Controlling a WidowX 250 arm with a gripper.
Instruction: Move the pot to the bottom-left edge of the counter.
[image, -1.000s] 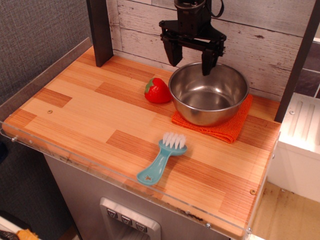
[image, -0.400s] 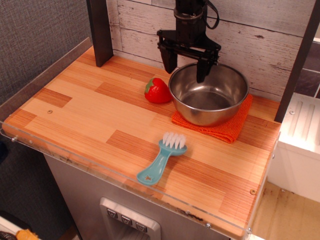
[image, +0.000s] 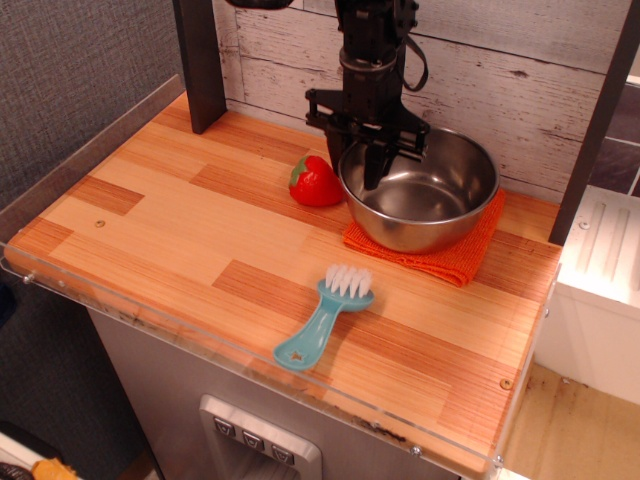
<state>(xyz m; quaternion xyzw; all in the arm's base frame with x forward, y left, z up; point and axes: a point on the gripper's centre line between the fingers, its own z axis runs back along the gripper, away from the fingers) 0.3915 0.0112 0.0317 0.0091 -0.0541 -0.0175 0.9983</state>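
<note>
The shiny steel pot (image: 430, 205) stands on an orange knitted cloth (image: 455, 262) at the back right of the wooden counter (image: 170, 235). My black gripper (image: 358, 162) has come down on the pot's left rim. One finger is inside the bowl and the other is outside it, next to the strawberry. The fingers stand close together with the rim between them. The pot still rests on the cloth.
A red toy strawberry (image: 316, 182) lies just left of the pot, close to the outer finger. A light-blue brush (image: 322, 320) lies in front of the pot. A dark post (image: 200, 60) stands at the back left. A clear acrylic rim (image: 200, 345) edges the front.
The gripper has moved down and left from above the pot's back onto its left rim. Its fingers have drawn closer together. The pot has barely shifted.
</note>
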